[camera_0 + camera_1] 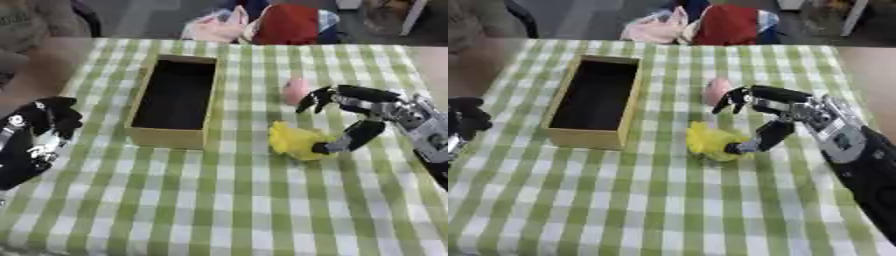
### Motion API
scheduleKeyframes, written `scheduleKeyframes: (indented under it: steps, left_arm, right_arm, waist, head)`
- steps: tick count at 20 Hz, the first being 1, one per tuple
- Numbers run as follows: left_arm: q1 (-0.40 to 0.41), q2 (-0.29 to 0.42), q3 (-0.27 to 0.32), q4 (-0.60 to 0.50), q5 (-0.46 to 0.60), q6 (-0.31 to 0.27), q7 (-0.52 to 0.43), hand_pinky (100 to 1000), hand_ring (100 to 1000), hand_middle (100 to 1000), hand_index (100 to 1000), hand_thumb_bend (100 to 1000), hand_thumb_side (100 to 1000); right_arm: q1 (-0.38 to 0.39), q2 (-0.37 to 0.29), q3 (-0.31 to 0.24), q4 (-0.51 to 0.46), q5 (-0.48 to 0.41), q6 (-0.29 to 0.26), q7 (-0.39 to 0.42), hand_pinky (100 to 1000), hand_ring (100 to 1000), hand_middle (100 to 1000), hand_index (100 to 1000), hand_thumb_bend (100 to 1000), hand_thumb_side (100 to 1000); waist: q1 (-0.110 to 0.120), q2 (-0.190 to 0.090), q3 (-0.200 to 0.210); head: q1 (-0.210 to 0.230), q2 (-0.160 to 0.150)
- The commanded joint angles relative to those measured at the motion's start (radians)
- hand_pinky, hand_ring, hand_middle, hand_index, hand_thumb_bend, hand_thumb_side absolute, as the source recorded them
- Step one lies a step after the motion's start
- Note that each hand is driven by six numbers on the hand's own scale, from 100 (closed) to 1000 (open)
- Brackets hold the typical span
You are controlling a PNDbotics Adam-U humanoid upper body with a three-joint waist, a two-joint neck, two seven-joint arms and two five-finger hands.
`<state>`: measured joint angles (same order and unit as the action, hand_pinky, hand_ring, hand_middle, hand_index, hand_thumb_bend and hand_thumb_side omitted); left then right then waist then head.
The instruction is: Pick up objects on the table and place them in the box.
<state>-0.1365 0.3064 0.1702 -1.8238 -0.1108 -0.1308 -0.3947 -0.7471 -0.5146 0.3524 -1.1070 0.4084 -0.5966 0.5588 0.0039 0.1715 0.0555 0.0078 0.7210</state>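
Observation:
A long wooden box with a dark, empty inside stands left of centre on the checked cloth. To its right lies a crumpled yellow object, and a small pink object sits a little farther back. My right hand reaches in from the right and is open. Its thumb tip touches the yellow object's right edge, and its fingers spread just right of the pink object without closing on either. At the lower left edge of the table my left hand hovers idle, fingers relaxed and holding nothing.
The green and white checked tablecloth covers most of the table. A red bag and a pink bag sit just beyond the far edge. Bare cloth stretches across the front half.

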Motion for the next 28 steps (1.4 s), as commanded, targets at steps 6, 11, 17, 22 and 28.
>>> scheduleKeyframes:
  steps: [6,11,17,22,28]
  left_arm:
    - [-0.005,0.006,0.005,-0.01,0.003,0.002,0.0,709,650,619,824,192,550]
    - [-0.004,0.005,0.004,-0.011,0.005,0.003,-0.001,709,650,619,824,190,553]
    - [-0.003,0.003,0.004,-0.011,0.007,0.004,-0.002,709,651,620,824,188,556]
    - [-0.003,0.0,0.002,-0.01,0.008,0.004,-0.004,709,650,621,824,183,561]
    - [-0.002,0.001,0.004,-0.01,0.009,0.006,-0.002,708,650,622,824,179,565]
  right_arm:
    - [-0.005,-0.002,-0.001,0.003,0.113,-0.067,-0.033,713,864,739,803,528,497]
    - [-0.002,0.005,-0.002,0.012,0.175,-0.082,-0.097,687,825,685,763,508,458]
    - [0.001,0.012,-0.005,0.029,0.23,-0.086,-0.16,663,796,646,739,495,423]
    - [0.004,0.023,-0.014,0.059,0.269,-0.08,-0.21,631,771,609,711,468,366]
    - [0.005,0.03,-0.025,0.089,0.3,-0.081,-0.29,540,675,487,583,369,216]
  waist:
    - [0.003,-0.016,-0.003]
    - [0.004,-0.017,-0.001]
    - [0.005,-0.018,0.002]
    - [0.007,-0.019,0.003]
    - [0.007,-0.02,0.004]
  head:
    - [0.005,0.006]
    - [0.005,0.007]
    - [0.005,0.007]
    - [0.004,0.008]
    - [0.005,0.008]
